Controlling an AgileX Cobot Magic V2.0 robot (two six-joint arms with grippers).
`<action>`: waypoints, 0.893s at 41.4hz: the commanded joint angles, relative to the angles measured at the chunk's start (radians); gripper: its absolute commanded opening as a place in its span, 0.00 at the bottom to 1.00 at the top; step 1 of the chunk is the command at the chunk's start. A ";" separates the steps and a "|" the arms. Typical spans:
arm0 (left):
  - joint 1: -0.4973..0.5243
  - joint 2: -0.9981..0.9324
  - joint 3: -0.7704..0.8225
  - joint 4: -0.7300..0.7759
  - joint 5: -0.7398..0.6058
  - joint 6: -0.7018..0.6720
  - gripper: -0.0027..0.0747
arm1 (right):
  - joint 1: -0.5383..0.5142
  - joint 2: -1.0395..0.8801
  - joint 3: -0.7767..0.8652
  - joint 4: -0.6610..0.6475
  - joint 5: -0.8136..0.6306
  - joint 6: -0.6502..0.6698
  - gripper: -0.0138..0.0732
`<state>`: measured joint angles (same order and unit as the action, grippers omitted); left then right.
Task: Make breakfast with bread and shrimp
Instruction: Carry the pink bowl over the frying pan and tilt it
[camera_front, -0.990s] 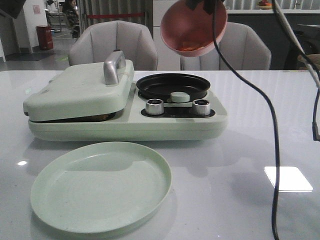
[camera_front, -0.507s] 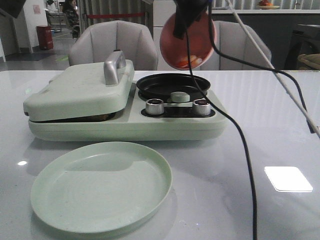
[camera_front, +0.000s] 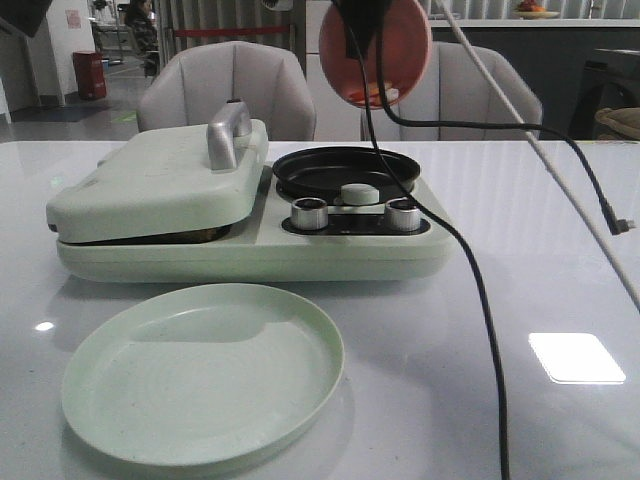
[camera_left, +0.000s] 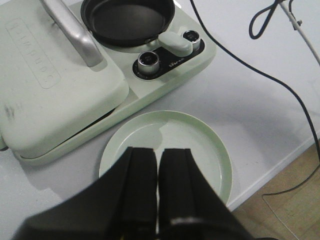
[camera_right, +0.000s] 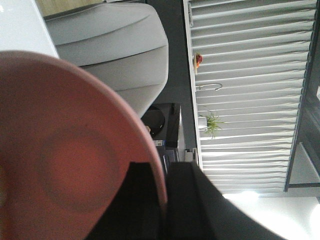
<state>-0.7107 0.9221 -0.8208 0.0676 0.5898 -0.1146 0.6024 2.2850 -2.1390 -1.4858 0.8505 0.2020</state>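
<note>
My right gripper (camera_front: 366, 18) (camera_right: 165, 167) is shut on the rim of a pink bowl (camera_front: 375, 48) (camera_right: 70, 150) and holds it high above the black round pan (camera_front: 345, 170) (camera_left: 127, 20). The bowl is tipped steeply on edge, its opening facing the camera. Pale orange shrimp (camera_front: 372, 95) lie against its lowest rim. The pan looks empty. My left gripper (camera_left: 158, 152) is shut with nothing in it and hovers over the empty pale green plate (camera_front: 205, 370) (camera_left: 200, 135). The bread is out of view.
The green breakfast maker (camera_front: 250, 255) (camera_left: 60, 90) has its grill lid (camera_front: 150, 180) closed, with a metal handle (camera_front: 228, 132) and two knobs (camera_front: 310, 212) by the pan. A black cable (camera_front: 480, 300) hangs from the right arm across the table. Chairs stand behind.
The pink bowl has moved left to above the pan and tipped more steeply, and the shrimp have slid to its lowest rim. The hanging cable has swung left.
</note>
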 joint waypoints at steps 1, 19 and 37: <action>-0.005 -0.006 -0.029 0.006 -0.074 -0.008 0.22 | 0.006 -0.074 -0.039 -0.111 0.026 0.001 0.18; -0.005 -0.006 -0.029 0.006 -0.074 -0.008 0.22 | 0.020 -0.074 -0.039 -0.171 0.080 0.001 0.18; -0.005 -0.006 -0.029 0.006 -0.069 -0.008 0.22 | 0.035 -0.076 -0.039 -0.230 0.094 0.012 0.18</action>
<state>-0.7107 0.9221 -0.8208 0.0676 0.5898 -0.1146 0.6401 2.2850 -2.1390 -1.6085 0.9252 0.2080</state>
